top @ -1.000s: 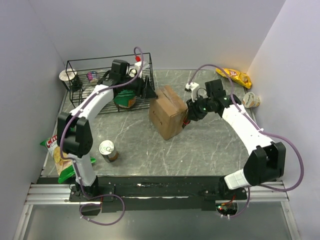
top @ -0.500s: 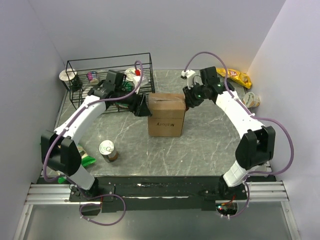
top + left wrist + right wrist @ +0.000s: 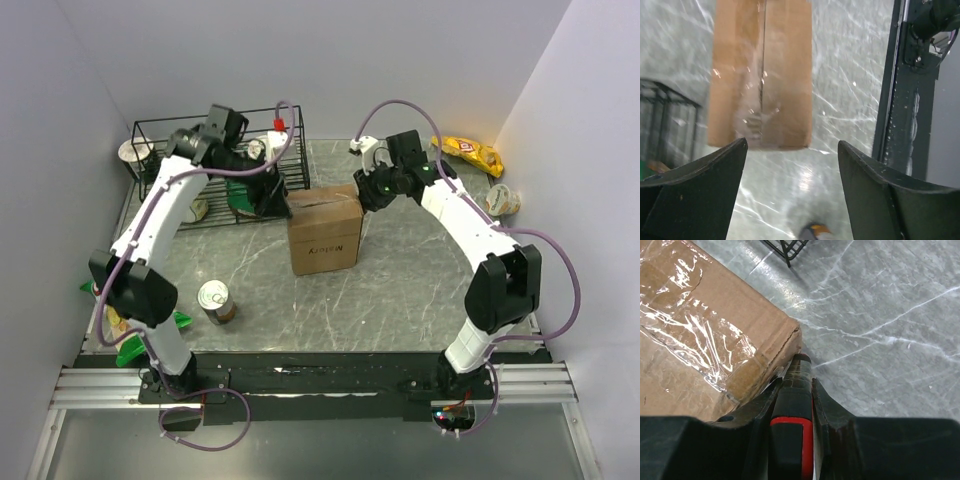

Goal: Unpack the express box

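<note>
The express box (image 3: 325,230), a brown carton taped along its top seam, stands square in the middle of the table. The left wrist view shows it (image 3: 760,75) ahead of my left gripper (image 3: 792,150). That gripper is open with nothing between its fingers and hovers beside the basket, left of the box (image 3: 270,195). My right gripper (image 3: 794,380) is shut on a black tool with a red band (image 3: 795,405). The tool's tip rests against the taped corner of the box (image 3: 705,340), at its far right top edge (image 3: 365,190).
A black wire basket (image 3: 215,165) holding several items stands at the back left, next to a white cup (image 3: 133,152). A can (image 3: 215,300) and a snack bag (image 3: 110,300) lie front left. At the back right are a yellow bag (image 3: 470,152) and a cup (image 3: 503,200).
The box has swung from tilted to square and shifted slightly left. My left gripper drew back towards the basket and opened wider. My right gripper moved back and left with the tool.
</note>
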